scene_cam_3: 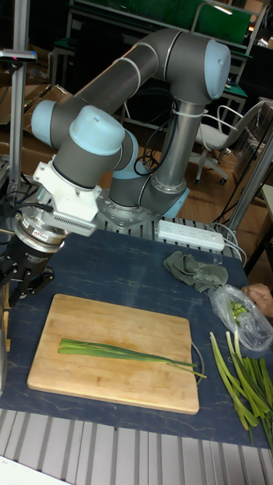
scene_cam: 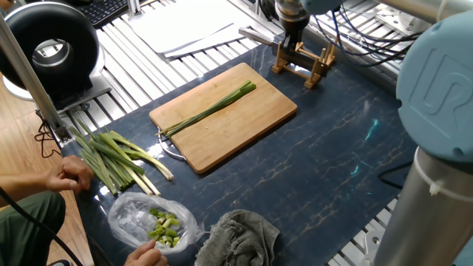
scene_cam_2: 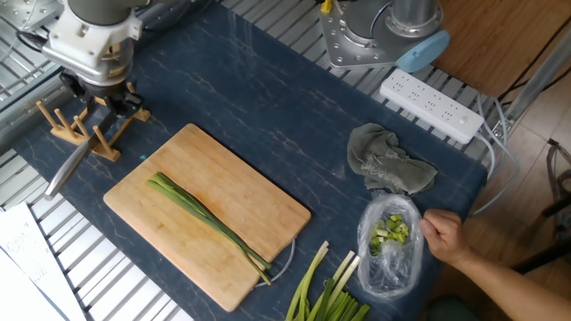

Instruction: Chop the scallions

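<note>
The scallions (scene_cam: 211,111) (scene_cam_2: 205,218) (scene_cam_3: 129,352) are a few slender green stalks lying whole along the wooden cutting board (scene_cam: 259,111) (scene_cam_2: 241,187) (scene_cam_3: 114,326). Beyond the board's far end stands a small wooden rack (scene_cam: 314,65) (scene_cam_2: 62,129). A knife (scene_cam_2: 67,169) (scene_cam: 255,34) rests in it, handle sticking out over the table edge. My gripper (scene_cam: 292,41) (scene_cam_2: 103,94) (scene_cam_3: 23,284) hangs low over the rack, pointing down. It is open, with its dark fingers spread above the knife's blade. It holds nothing.
A thicker bundle of stalks (scene_cam: 111,159) (scene_cam_2: 326,294) lies beside the board. A person's hands (scene_cam: 74,174) (scene_cam_2: 442,236) rest by it and by a clear bag of chunks (scene_cam: 151,222) (scene_cam_2: 390,241). There is also a grey cloth (scene_cam: 240,236) (scene_cam_2: 388,165) and a power strip (scene_cam_2: 433,105).
</note>
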Controlling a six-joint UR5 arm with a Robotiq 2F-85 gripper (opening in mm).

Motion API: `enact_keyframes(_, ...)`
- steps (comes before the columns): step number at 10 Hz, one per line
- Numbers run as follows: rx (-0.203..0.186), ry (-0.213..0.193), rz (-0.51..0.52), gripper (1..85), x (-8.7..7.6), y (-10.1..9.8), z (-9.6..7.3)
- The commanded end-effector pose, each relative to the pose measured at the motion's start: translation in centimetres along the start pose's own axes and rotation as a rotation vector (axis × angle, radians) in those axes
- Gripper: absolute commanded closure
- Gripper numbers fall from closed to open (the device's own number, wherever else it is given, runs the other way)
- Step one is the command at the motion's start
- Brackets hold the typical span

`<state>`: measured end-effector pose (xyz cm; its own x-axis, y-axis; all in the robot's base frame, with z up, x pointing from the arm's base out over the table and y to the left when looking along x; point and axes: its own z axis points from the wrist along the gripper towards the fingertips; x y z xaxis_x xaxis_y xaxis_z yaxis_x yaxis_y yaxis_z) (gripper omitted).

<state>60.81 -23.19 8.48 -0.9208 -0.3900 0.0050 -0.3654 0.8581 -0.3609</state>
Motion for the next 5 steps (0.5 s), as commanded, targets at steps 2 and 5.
enact_keyframes(2, 0.013, -0.030, 0.003, 42.7, -0.40, -0.29, 1.55)
enact_keyframes(5, 0.023, -0.035, 0.001, 43.7, -0.37, -0.51, 1.98)
